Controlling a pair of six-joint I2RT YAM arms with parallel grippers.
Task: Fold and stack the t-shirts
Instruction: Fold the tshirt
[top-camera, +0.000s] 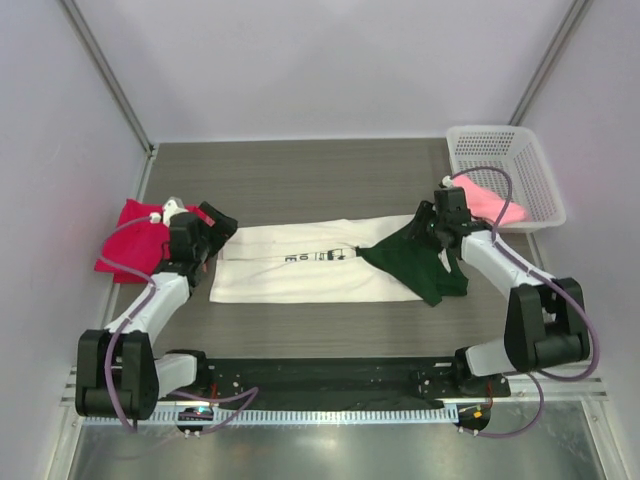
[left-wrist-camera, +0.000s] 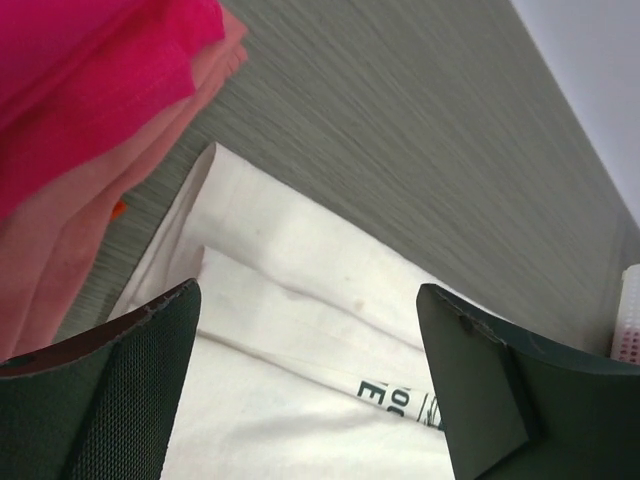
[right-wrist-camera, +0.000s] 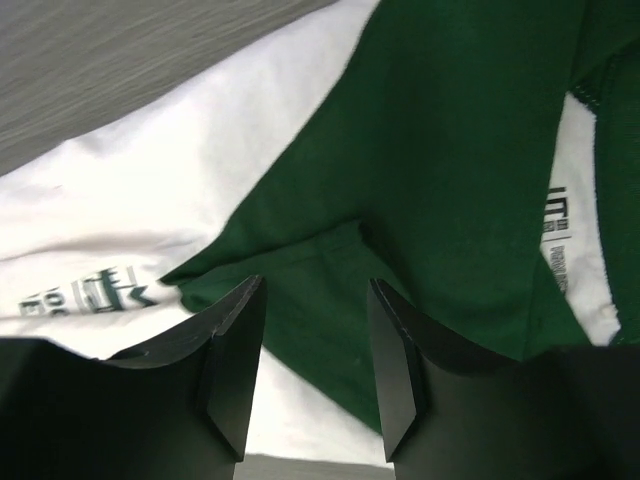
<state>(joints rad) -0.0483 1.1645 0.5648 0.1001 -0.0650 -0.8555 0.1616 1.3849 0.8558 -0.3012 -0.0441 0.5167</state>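
**Desk layout.** The cream-white t-shirt (top-camera: 300, 265) lies flat across the middle of the desk (top-camera: 300, 170), folded into a long band, with its black print (top-camera: 320, 255) facing up. Its dark green shoulder section (top-camera: 415, 262) forms the right end of the band.

**Other shirts.** Just off the left end of the cream-white t-shirt sits a stack with the red-pink shirt (top-camera: 130, 235) on top. The left wrist view shows the salmon shirt (left-wrist-camera: 60, 270) under it. Beyond the right end of the cream-white t-shirt, the light pink shirt (top-camera: 490, 205) hangs over the near edge of the white mesh basket (top-camera: 500, 140).

**Left pincer** (top-camera: 222, 238). It is positioned over the left end of the cream-white t-shirt. The fingers are spread wide, with a folded white edge visible between them. It is holding nothing.

**Right pincer** (top-camera: 422, 235). It is positioned over the green shoulder section. The fingers stand a moderate gap apart, narrower than the left pair. A crease of green cloth shows in the gap, and nothing is gripped. Whether the tips touch the cloth cannot be determined.
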